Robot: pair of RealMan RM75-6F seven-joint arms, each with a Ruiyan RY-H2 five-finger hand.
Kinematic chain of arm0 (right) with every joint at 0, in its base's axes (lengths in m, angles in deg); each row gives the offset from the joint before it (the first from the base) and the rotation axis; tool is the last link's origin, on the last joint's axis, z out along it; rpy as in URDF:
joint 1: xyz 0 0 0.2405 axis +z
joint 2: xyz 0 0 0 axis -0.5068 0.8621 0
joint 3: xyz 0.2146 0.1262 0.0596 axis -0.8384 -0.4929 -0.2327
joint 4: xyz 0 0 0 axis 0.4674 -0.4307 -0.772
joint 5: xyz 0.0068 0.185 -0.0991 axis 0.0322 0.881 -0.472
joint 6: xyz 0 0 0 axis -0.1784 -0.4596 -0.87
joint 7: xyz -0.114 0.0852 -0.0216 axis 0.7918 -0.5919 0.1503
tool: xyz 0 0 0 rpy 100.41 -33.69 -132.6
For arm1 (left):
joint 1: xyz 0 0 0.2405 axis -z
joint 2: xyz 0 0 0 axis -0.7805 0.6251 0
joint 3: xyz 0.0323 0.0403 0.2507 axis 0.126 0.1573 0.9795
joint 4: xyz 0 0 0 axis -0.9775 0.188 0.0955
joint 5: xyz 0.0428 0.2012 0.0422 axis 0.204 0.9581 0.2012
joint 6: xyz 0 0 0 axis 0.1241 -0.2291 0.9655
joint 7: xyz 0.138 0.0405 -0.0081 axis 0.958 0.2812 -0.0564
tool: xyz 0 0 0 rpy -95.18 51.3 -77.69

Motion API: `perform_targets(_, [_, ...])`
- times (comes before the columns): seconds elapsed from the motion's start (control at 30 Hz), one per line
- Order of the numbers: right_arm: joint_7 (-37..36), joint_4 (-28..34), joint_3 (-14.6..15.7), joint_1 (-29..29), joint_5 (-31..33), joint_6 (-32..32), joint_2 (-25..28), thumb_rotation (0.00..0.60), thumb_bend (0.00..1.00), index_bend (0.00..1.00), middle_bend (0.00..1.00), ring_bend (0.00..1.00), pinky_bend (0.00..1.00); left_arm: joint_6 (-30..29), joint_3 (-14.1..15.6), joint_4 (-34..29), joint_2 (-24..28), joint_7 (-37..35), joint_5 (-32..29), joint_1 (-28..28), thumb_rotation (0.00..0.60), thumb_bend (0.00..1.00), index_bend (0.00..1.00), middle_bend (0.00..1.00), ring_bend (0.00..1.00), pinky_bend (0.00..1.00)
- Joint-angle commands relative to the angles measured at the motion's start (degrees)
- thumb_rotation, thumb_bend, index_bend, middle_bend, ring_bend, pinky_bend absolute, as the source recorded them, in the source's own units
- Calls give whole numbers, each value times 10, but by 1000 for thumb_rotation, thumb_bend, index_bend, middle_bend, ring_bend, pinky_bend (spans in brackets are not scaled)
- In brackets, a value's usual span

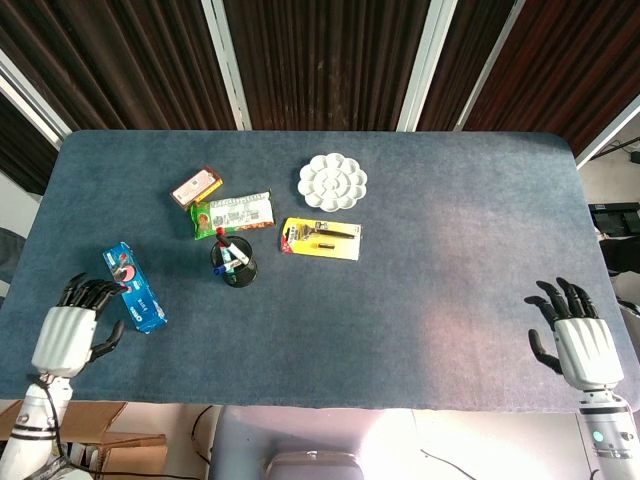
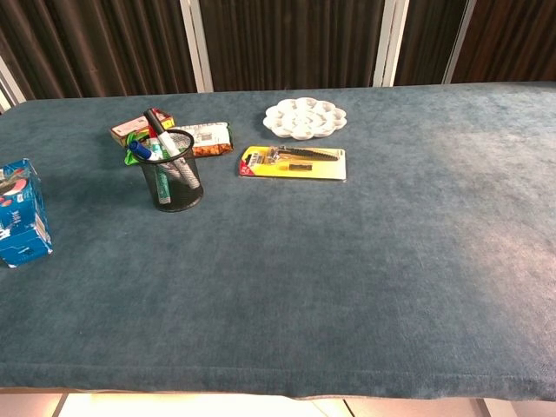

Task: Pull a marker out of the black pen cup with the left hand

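Note:
The black mesh pen cup [image 1: 234, 266] [image 2: 177, 182] stands left of the table's middle with several markers [image 1: 230, 250] [image 2: 160, 135] sticking out of it, one with a black cap, one blue. My left hand [image 1: 72, 332] hovers over the table's front left part, fingers spread and holding nothing, well to the left of the cup and just beside the blue box. My right hand [image 1: 578, 338] is at the front right edge, fingers apart, also holding nothing. Neither hand shows in the chest view.
A blue snack box [image 1: 133, 287] [image 2: 19, 213] lies left of the cup. Behind the cup are a green snack bar [image 1: 233, 212] and a small red packet [image 1: 196, 187]. A yellow blister card [image 1: 321, 238] [image 2: 294, 162] and a white palette [image 1: 333, 181] [image 2: 305, 117] lie further right.

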Motion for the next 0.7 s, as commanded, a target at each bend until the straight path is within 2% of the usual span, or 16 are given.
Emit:
perform_targets(0.03, [0,0,0,0,0,0,0,600,601,409,261,112,227,84,-29,1,-23,-21,-9,73,600,433,314,296,235,188])
perform_targets(0.2, [0,0,-1,1,1,1,0,600,601,409,261,112,227,135,-53,60,-94,25,-39,135,600,430,265,288,247,237])
perform_targets(0.33, [1,0,0,0,2,0,0,600,601,409,261,112,228,149,-65,99,-140,35,-63,163,600,410,239,286,261,260])
perform_targets(0.47, [1,-1,0,0,2,0,0,600,602,409,261,112,227,142,-72,123,-171,33,-68,180,600,397,282,333,311,295])
perform_targets(0.7, [2,0,0,0,3,0,0,600,601,414,261,112,227,133,-72,159,-198,96,-77,202,600,372,370,381,362,336])
